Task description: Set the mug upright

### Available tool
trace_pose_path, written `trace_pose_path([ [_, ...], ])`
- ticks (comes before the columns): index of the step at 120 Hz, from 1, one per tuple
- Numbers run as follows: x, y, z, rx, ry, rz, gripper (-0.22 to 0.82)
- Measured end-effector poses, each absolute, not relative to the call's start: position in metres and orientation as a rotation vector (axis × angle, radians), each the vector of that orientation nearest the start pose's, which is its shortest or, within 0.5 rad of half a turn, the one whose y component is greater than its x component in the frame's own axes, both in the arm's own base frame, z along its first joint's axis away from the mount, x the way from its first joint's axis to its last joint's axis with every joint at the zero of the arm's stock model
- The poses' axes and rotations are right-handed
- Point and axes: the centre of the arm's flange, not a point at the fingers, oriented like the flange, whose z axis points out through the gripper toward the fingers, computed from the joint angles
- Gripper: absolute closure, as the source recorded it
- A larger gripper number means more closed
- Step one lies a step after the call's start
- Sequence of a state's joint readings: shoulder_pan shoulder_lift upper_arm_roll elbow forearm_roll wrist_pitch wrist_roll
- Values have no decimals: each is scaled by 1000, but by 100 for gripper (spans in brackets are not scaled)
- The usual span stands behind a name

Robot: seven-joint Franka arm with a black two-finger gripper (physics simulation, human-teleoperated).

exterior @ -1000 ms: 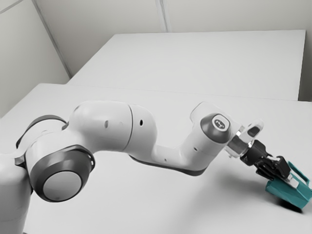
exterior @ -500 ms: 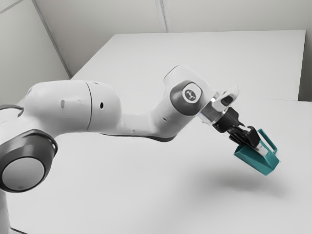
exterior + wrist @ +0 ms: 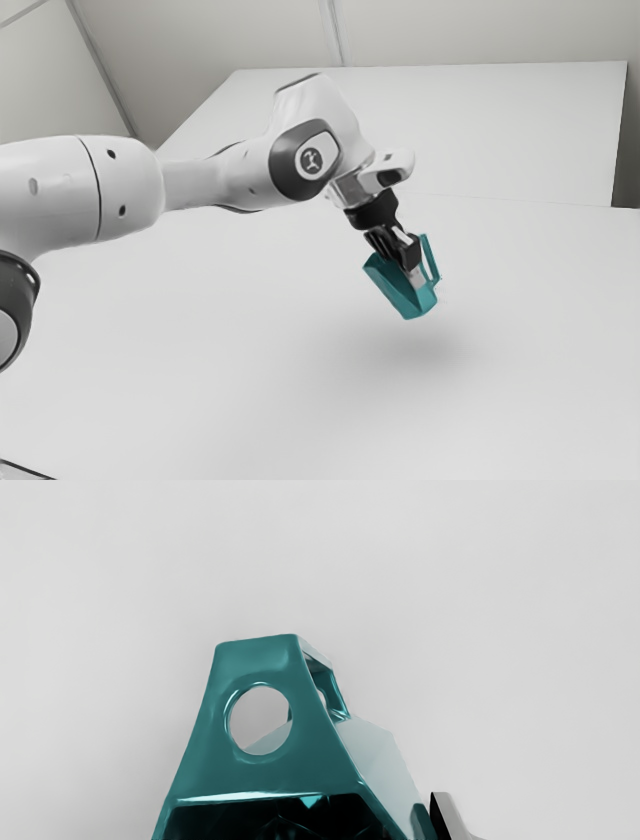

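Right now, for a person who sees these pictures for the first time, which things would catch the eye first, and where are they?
Probably the teal mug, tilted in the tool above the pale table, with a soft shadow below. Next, the big white arm reaching in from the exterior view's left. In the wrist view, a flat teal part of the mug with a round hole stands out.

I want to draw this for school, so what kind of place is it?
Probably a robot practice room: there's a big white robot arm holding a teal mug above a plain, pale table, with bare walls behind.
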State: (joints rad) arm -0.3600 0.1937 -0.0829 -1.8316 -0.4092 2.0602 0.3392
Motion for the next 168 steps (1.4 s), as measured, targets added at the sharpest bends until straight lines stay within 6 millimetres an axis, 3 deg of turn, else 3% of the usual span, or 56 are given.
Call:
trace_pose_path([
  [15, 544, -251, 438, -3297, 944, 20, 78],
  [39, 534, -201, 430, -3207, 787, 107, 78],
  [89, 512, -143, 422, -3037, 577, 152, 78],
  [98, 509, -133, 410, -3015, 543, 156, 78],
  [131, 506, -110, 383, -3007, 433, 58, 78],
  [168, 506, -112, 364, -3011, 397, -63, 78],
])
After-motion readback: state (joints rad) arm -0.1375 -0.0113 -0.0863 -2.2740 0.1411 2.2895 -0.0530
